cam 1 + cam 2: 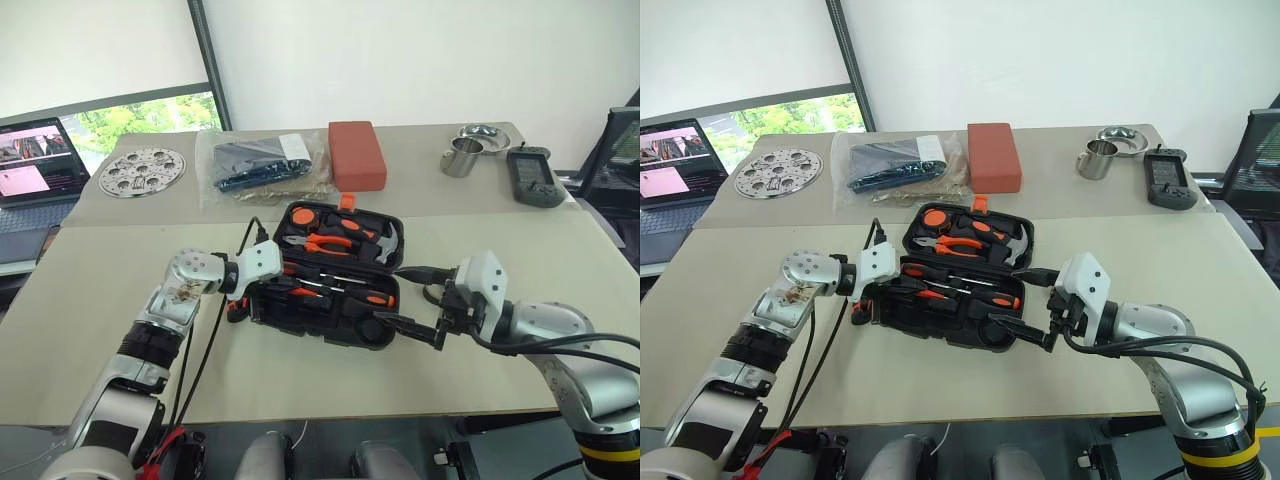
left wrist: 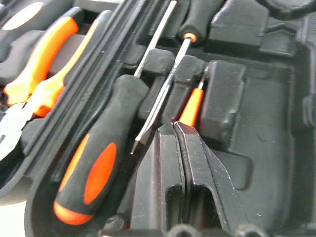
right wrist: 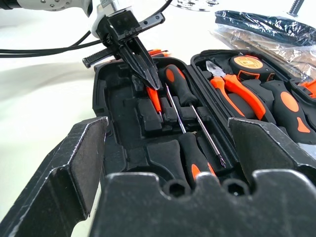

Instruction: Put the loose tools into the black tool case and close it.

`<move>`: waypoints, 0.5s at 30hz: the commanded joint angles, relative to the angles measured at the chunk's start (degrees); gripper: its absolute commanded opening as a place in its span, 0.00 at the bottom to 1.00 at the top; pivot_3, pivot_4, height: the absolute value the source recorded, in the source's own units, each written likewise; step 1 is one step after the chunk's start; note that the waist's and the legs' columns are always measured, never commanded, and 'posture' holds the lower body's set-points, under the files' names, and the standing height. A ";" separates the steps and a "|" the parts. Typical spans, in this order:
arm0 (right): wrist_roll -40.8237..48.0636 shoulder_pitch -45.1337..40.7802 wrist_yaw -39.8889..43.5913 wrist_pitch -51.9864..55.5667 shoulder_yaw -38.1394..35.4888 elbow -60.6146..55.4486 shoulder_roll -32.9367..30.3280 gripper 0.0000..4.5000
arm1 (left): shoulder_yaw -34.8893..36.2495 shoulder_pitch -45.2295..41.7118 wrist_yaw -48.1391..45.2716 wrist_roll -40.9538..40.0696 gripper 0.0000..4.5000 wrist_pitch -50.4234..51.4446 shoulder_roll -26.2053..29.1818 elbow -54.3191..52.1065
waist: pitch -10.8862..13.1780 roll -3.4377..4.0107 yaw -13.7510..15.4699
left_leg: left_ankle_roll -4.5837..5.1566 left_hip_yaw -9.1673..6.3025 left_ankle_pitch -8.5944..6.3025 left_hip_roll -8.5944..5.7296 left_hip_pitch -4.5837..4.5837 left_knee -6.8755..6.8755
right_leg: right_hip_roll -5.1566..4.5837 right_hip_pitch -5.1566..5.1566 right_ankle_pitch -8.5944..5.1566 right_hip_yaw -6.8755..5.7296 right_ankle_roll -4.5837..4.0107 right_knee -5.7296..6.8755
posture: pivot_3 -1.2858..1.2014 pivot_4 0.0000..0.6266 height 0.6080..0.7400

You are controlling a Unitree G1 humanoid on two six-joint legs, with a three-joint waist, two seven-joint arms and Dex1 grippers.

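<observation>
Slim orange screwdriver [image 2: 191,106] at clenched left gripper [image 2: 177,129] tip, right gripper [image 3: 168,148] released.

The place looks like a lab or office test room. Two plain beige tabletops [image 1: 90,330] stand pushed together against a bare white wall [image 1: 420,60]. An open laptop [image 1: 40,160] sits beside a window [image 1: 150,115], a black office chair [image 1: 615,160] stands at the side, and a grey handheld device [image 1: 533,177] lies nearby.
</observation>
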 commanded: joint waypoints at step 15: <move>0.05 -0.59 0.03 -1.81 -0.71 -0.98 0.11 1.00 | 1.77 4.25 13.84 1.37 0.01 -2.31 -4.81 4.14 | -0.45 0.19 0.07 | 0.00 0.07 -0.01 -0.02 -0.01 -0.01 | -0.03 0.00 0.00 0.09 0.00 -0.02 | 0.52 0.24 1.00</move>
